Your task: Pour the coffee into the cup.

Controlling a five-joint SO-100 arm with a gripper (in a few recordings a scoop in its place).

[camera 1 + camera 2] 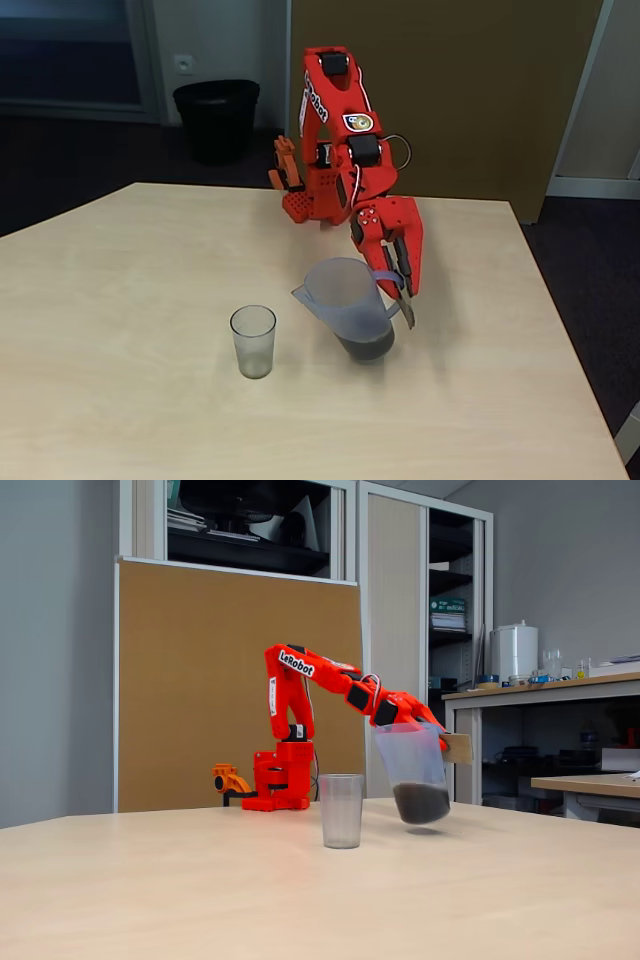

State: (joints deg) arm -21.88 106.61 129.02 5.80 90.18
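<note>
A translucent jug with a spout hangs just above the table, tilted a little, with a shadow under it. The coffee lies dark in its bottom. My red gripper is shut on the jug's flat handle, on the jug's right in both fixed views. The cup, a small clear tumbler, stands upright and looks empty. It is left of the jug, a short gap away, and the spout points toward it.
The light wooden table is bare around the cup and jug. My arm's base sits at the far edge. A black bin stands on the floor beyond the table.
</note>
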